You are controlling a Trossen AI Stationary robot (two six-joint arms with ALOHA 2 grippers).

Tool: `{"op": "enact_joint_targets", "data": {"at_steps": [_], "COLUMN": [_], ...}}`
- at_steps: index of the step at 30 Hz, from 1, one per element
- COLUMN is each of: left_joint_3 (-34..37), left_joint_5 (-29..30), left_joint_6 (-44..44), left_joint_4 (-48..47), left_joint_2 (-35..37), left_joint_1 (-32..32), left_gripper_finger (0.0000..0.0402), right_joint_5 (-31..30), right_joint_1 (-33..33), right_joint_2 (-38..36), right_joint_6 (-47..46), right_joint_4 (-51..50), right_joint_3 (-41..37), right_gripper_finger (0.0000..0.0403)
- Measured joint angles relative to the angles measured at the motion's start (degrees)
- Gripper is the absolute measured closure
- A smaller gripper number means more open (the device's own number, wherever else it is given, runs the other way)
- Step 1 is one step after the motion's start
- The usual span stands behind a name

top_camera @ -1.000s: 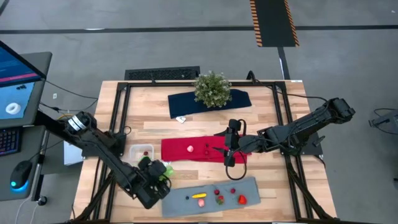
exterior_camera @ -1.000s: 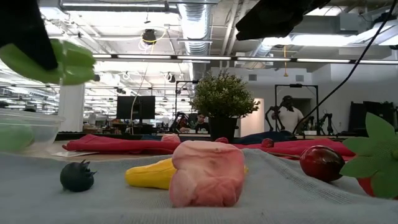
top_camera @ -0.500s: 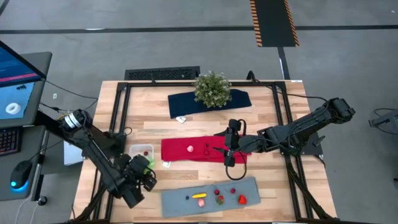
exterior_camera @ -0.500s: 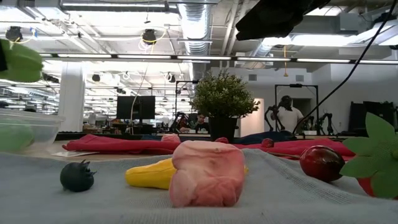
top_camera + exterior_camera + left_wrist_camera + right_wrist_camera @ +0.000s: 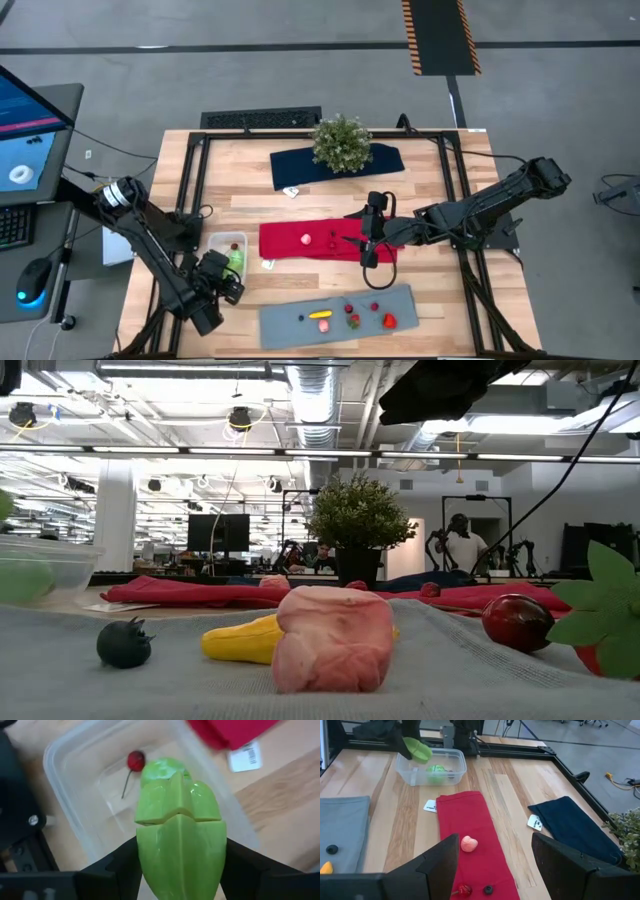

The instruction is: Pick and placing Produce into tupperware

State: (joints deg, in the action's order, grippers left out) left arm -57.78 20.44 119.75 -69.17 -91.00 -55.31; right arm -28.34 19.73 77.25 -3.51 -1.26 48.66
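Two arms: left arm at 8 o'clock of the table, right arm at 3 o'clock.
Left gripper (image 5: 181,870): fingers clamped on a glossy green leafy toy vegetable (image 5: 179,832), held above the small clear plastic rectangular tupperware (image 5: 75,755); in the high view the gripper (image 5: 228,276) sits at the container's 6 o'clock edge.
Tupperware contents: one small red cherry with a thin stem (image 5: 135,760) and one round green toy piece (image 5: 437,770), the latter partly hidden behind the held vegetable in the left wrist view.
Tupperware position: 9 o'clock of the long red cloth (image 5: 320,240), on the wooden table (image 5: 440,190).
Right gripper (image 5: 495,865): fingers spread wide, holding nothing, hovering over the 3 o'clock end of the red cloth.
Red cloth load: pink rounded toy piece (image 5: 469,843), small red piece (image 5: 464,890), dark berry (image 5: 489,890).
Grey rectangular mat (image 5: 290,325): at 6 o'clock of the table, carrying a dark berry (image 5: 124,643), yellow piece (image 5: 240,640), pink lumpy piece (image 5: 335,638) and dark red round piece (image 5: 517,622).
Surroundings: bushy green potted plant (image 5: 341,143) on a dark blue cloth (image 5: 385,160) at 12 o'clock; white paper tags (image 5: 430,805) lie beside the cloths.
Obstructions: held vegetable blocks most of the container's near half in the left wrist view.
Background: one person (image 5: 464,545) stands in the room beyond the table.
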Motion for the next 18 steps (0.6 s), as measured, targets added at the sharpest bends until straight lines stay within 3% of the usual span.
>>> {"op": "enact_joint_targets", "data": {"at_steps": [10,18], "left_joint_3": [3.52,3.54], "left_joint_5": [-2.24,1.53], "left_joint_6": [0.58,-1.56], "left_joint_4": [4.52,5.59], "left_joint_2": [-0.02,-0.02], "left_joint_1": [-0.04,-0.35], "left_gripper_finger": [0.0194,0.018], "right_joint_5": [0.0,0.0], "right_joint_1": [0.0,0.0], "right_joint_2": [0.0,0.0], "right_joint_6": [0.02,0.01], "right_joint_4": [-0.01,0.0], "right_joint_3": [0.0,0.0], "right_gripper_finger": [0.0128,0.0128]}}
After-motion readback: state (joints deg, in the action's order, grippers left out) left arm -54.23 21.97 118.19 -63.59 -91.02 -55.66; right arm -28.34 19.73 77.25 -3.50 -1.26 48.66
